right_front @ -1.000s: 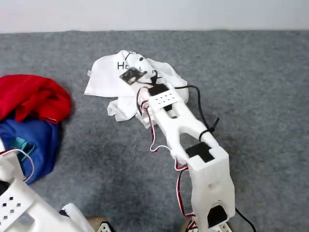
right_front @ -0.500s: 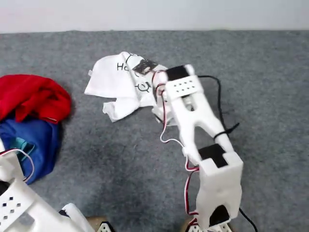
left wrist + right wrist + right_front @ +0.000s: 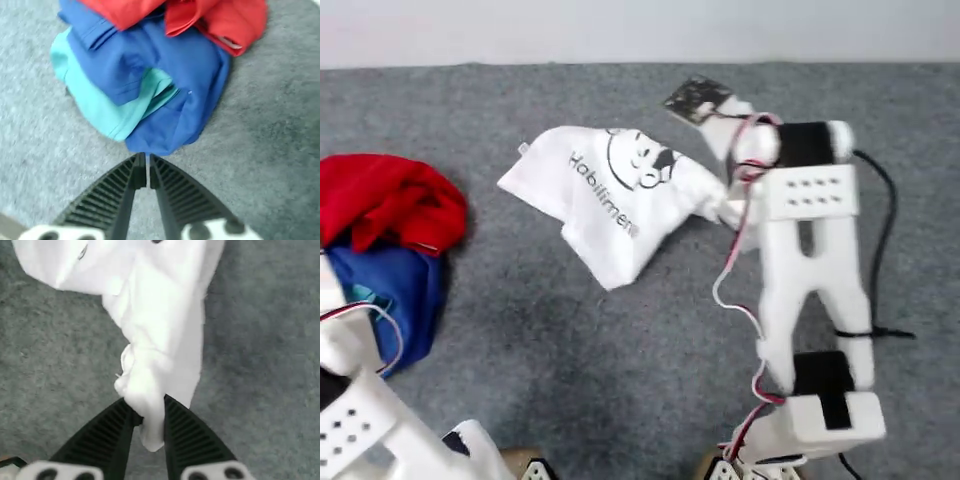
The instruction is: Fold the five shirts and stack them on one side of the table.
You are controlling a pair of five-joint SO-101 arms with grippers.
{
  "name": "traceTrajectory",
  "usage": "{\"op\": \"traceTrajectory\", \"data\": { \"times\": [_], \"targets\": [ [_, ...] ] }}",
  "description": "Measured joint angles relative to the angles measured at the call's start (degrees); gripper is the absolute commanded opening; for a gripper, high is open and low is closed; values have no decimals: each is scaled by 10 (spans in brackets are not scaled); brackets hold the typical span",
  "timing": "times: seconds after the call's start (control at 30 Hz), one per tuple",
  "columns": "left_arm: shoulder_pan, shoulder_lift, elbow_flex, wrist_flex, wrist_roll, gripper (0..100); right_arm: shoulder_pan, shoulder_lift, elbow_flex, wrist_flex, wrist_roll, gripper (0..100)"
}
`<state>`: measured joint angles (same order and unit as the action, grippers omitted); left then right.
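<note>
A white shirt (image 3: 610, 195) with black print lies stretched across the grey table, its right end lifted. My right gripper (image 3: 148, 412) is shut on a bunched fold of that white shirt (image 3: 155, 335); in the high view the right gripper (image 3: 732, 205) sits at the shirt's right edge. At the left edge a red shirt (image 3: 385, 205) lies over a blue shirt (image 3: 390, 290). The left wrist view shows the red shirt (image 3: 210, 17), the blue shirt (image 3: 170, 75) and a teal shirt (image 3: 107, 105) piled together. My left gripper (image 3: 142, 170) is shut and empty, just short of the blue shirt's edge.
Grey carpet-like table (image 3: 570, 380) spreads open at the middle and the right. A pale wall (image 3: 640, 30) runs along the far edge. The left arm's white body (image 3: 360, 425) stands at the near left corner.
The right arm swung to the right and dragged the white shirt with it. The shirt spread out and now shows its print. The left arm stayed put.
</note>
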<state>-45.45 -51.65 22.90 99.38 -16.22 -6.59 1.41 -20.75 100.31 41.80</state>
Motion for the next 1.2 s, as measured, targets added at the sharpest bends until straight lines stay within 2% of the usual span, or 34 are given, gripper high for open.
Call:
{"op": "traceTrajectory", "data": {
  "times": [0.27, 0.4, 0.5, 0.63, 0.87, 1.03, 1.2],
  "targets": [
    [117, -120, 12, 0, 0, 21, 155, 15, 58, -20, 91, 16],
    [135, -162, 61, 0, 0, 21, 219, 54, 59, -90, 109, 14],
    [137, -185, 77, 0, 0, 21, 244, 56, 59, -101, 117, 15],
    [139, -212, 77, 0, 0, 21, 240, 44, 41, -51, 117, 16],
    [157, -216, 78, 0, -2, 22, 181, -46, 33, 0, 118, 16],
    [280, -208, 115, 0, -11, 21, 172, -58, 33, 0, 118, 15],
    [411, -104, 129, 0, 10, 20, 172, -58, 53, 0, 117, 15]
  ]
}}
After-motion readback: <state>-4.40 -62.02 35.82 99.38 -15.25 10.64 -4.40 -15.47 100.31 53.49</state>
